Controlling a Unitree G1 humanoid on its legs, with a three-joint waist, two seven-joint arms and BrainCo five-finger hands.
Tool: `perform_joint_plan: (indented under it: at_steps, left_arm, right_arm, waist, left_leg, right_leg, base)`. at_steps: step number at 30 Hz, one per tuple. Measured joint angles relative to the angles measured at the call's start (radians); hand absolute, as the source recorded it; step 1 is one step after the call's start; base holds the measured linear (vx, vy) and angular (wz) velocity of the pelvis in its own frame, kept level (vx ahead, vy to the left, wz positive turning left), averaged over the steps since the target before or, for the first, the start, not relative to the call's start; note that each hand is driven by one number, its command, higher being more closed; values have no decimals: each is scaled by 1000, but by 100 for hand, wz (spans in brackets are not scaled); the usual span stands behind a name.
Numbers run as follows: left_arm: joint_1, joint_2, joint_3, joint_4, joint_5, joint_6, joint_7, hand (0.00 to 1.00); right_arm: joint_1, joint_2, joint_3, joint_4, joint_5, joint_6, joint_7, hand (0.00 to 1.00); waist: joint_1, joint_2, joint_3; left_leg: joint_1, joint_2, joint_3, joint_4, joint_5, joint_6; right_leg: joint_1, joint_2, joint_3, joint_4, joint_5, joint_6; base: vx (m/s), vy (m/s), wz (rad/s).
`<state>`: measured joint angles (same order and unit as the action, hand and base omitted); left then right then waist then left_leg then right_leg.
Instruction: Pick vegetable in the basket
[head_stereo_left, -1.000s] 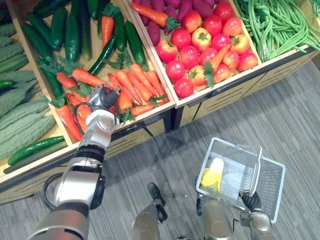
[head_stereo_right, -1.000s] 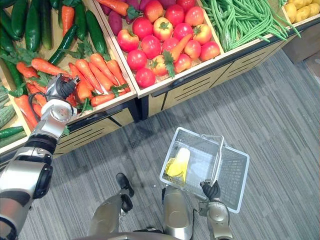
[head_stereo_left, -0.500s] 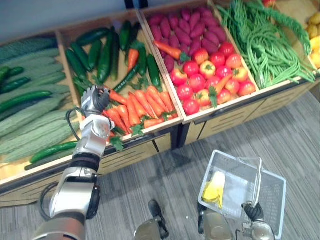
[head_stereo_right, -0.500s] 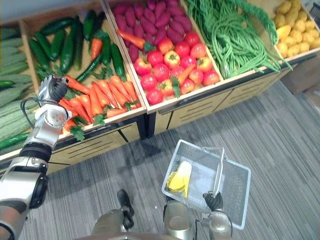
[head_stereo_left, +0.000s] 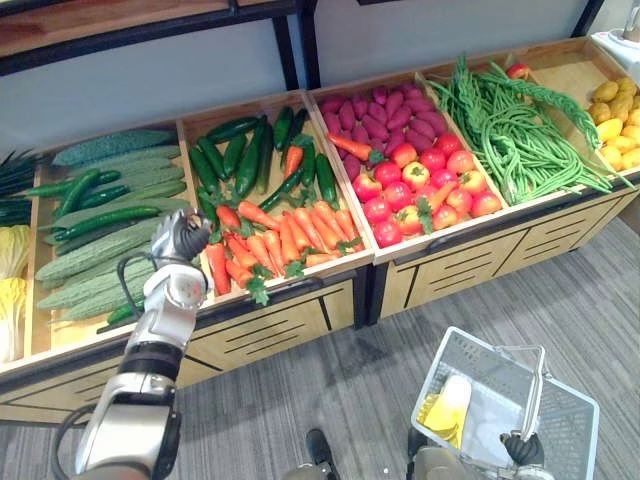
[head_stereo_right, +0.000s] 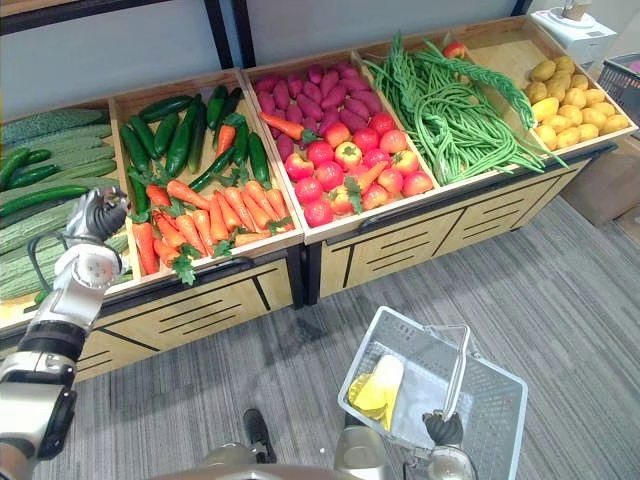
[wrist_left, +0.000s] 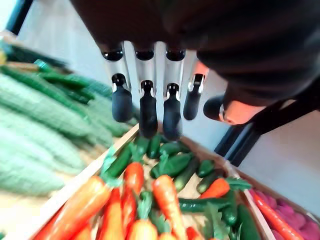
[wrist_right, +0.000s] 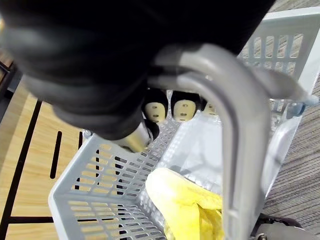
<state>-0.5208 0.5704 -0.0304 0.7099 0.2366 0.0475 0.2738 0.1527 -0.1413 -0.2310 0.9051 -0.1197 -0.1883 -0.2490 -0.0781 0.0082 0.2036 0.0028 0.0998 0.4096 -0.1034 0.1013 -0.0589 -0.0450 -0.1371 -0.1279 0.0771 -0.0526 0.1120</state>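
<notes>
Nearest to me, low on my right, my right hand (head_stereo_right: 443, 428) is gripping the grey handle (wrist_right: 245, 140) of the white mesh basket (wrist_right: 95, 200), its fingers (wrist_right: 185, 110) curling tight round the bar, and the basket is hanging over the grey striped floor (head_stereo_left: 330, 400), well apart from the produce. A pale yellow vegetable (head_stereo_right: 378, 385) is lying inside it, toward its left side. Farther out on my left, my left hand (head_stereo_left: 180, 238) is hovering over the near part of the wooden bench (head_stereo_left: 290, 330), by the divider between the gourd compartment and the carrot compartment. Its fingers (wrist_left: 148, 115) are opening, with nothing held between them and the thumb (wrist_left: 212, 107). Just beside that hand the heap of carrots (head_stereo_left: 290, 235) is lying with green tops, and beyond them dark cucumbers (head_stereo_left: 245, 160) are filling the back of the same compartment. To the left, pale ridged gourds (head_stereo_left: 95, 250) are lying lengthwise. In the next compartment to the right, red tomatoes (head_stereo_left: 420, 185) are sitting in front and purple sweet potatoes (head_stereo_left: 380, 108) behind them, with a stray carrot (head_stereo_left: 350, 147) lying between the two. Past that, long green beans (head_stereo_left: 510, 130) are sprawling across their compartment, and yellow potatoes (head_stereo_right: 565, 110) are piling up at the far right end
</notes>
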Motion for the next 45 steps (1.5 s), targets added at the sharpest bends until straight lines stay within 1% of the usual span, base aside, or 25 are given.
perform_joint_plan:
  at_steps: [1, 3, 4, 7, 18, 21, 23, 26, 30, 36, 38, 40, 41, 45]
  left_arm:
    - [14, -23, 0, 1, -55, 31, -15, 0]
    - [39, -61, 0, 5, -117, 67, -21, 0]
    - [53, -77, -1, 12, -132, 73, -21, 0]
    - [61, -87, -1, 17, -137, 74, -21, 0]
    - [51, -98, -1, 26, -153, 75, -19, 0]
    - [50, -98, -1, 52, -153, 103, -9, 0]
    - [51, -98, -1, 60, -147, 111, -4, 0]
    - [51, -98, 1, 60, -120, 111, 8, 0]
    - [50, -97, 2, 60, 22, 104, 38, 0]
    - [50, -96, 2, 60, 19, 102, 40, 0]
    - [50, -96, 2, 60, 20, 100, 51, 0]
    - [50, -96, 2, 60, 21, 88, 69, 0]
    - [50, -96, 2, 60, 22, 70, 75, 0]
    - [50, -96, 2, 59, 23, 42, 75, 0]
  right_arm:
    - [-1, 2, 0, 8, 0, 0, -5, 100]
    - [-1, 5, 0, 15, 0, 2, -9, 100]
    - [-4, 6, 1, 15, 0, 3, -10, 100]
    - [-11, 7, 3, 16, -1, 3, -9, 100]
    - [-33, 12, 5, 54, -1, 2, -9, 100]
    - [-32, 12, 5, 54, -1, 2, -9, 100]
    - [-31, 12, 5, 54, -1, 2, -10, 100]
    - [-30, 12, 5, 54, -1, 2, -10, 100]
    - [-30, 12, 5, 54, 0, 0, -9, 100]
    - [-31, 13, 8, 58, 0, -11, -9, 100]
    - [-31, 12, 15, 59, -1, -19, -9, 100]
    - [-31, 11, 24, 59, 0, -23, -10, 100]
    - [-31, 11, 28, 59, 0, -25, -10, 100]
    - [-31, 8, 44, 58, 0, -27, -10, 100]
  waist:
    - [1, 0, 0]
    - [0, -4, -1]
    - [2, -5, -2]
    - [4, -5, -1]
    - [-3, -5, -2]
    - [-1, -5, -2]
    - [0, -5, -2]
    - [2, -5, -2]
    - [1, -5, -2]
    - [1, -5, -2]
    - [0, -5, -2]
    - [0, -4, -2]
    - [0, -4, -2]
    - [0, -3, -1]
  left_leg:
    - [-1, -3, -6, 0, -2, 4]
    - [0, -9, -9, 0, -4, 7]
    - [0, -10, -9, 0, -6, 7]
    - [2, -9, -8, 0, -3, 12]
    - [40, 5, 15, -1, -10, 3]
    - [40, 7, 15, -1, -12, 0]
    - [39, 7, 14, -1, -12, -1]
    - [38, 7, 13, -1, -13, -2]
    - [37, 8, 14, -1, -16, -6]
    - [38, 12, 12, 1, -17, -7]
    - [39, 12, 13, 1, -17, -7]
    - [39, 13, 13, 1, -17, -7]
    - [40, 13, 14, 0, -17, -7]
    - [40, 14, 17, -1, -17, -8]
  right_leg:
    - [5, -1, 0, -7, 1, 1]
    - [14, -4, 1, -14, 15, 4]
    - [15, -4, 4, -19, 20, 2]
    - [24, 1, 5, -32, 36, 3]
    - [51, 23, 25, -47, 31, -8]
    - [50, 24, 25, -50, 29, -11]
    - [50, 25, 25, -54, 28, -13]
    - [51, 24, 24, -57, 28, -13]
    - [52, 25, 24, -59, 30, -9]
    - [55, 30, 22, -59, 29, -11]
    - [56, 31, 22, -59, 29, -12]
    - [55, 31, 23, -59, 29, -12]
    - [55, 32, 24, -58, 29, -12]
    - [49, 31, 28, -56, 28, -13]
  base:
    - [46, 15, 6]
    - [76, 25, 11]
    - [89, 23, 7]
    - [108, -4, -3]
    - [44, -12, -9]
    - [0, 0, 0]
    - [0, 0, 0]
    - [0, 0, 0]
    - [51, 5, -1]
    - [53, -5, 0]
    - [16, -1, 0]
    - [0, 0, 0]
    - [0, 0, 0]
    - [0, 0, -1]
